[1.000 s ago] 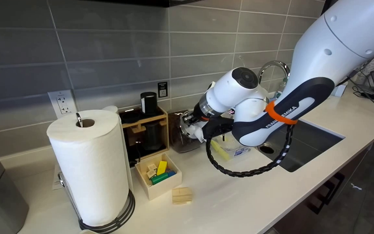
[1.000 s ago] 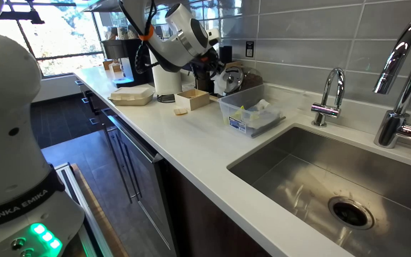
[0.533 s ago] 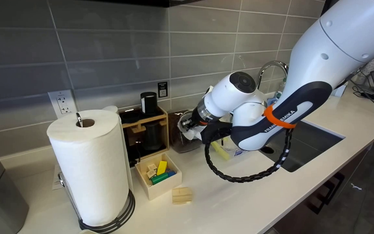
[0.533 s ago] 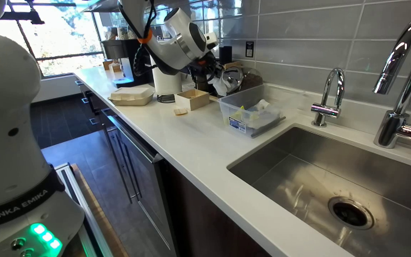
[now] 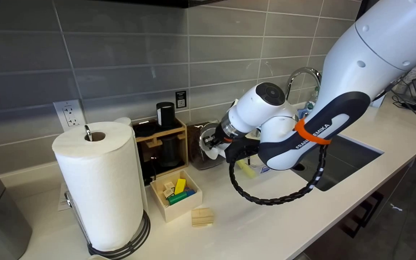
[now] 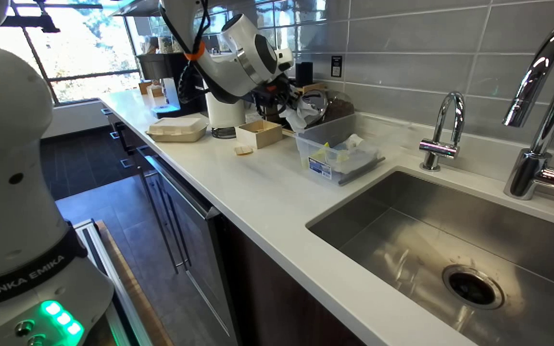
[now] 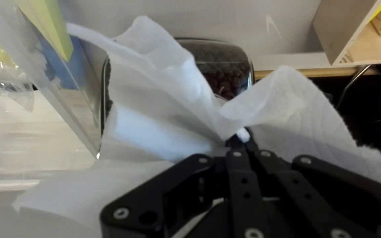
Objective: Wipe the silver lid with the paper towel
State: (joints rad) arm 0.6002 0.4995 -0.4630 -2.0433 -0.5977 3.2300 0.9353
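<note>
The silver lid (image 6: 318,99) is shiny and sits on the front of a glass jar of dark beans (image 6: 339,106), tilted toward the counter's front. In an exterior view its rim (image 5: 209,127) shows behind my gripper (image 5: 209,141). My gripper (image 7: 240,137) is shut on the paper towel (image 7: 164,99), a loose wrinkled white sheet that fans out on both sides of the fingertips. The sheet (image 6: 299,117) overlaps the lower part of the lid in an exterior view. Firm contact cannot be told. In the wrist view the towel hides nearly all of the lid.
A clear plastic bin (image 6: 322,149) stands close beside the jar. A wooden box with colored blocks (image 5: 176,209), a wooden shelf (image 5: 182,144) and a big white roll (image 5: 98,187) are on the other side. The sink (image 6: 402,230) lies beyond the bin.
My gripper has moved down a little across the front of the lid, with the towel still in it. The towel now hangs over the lid's lower part.
</note>
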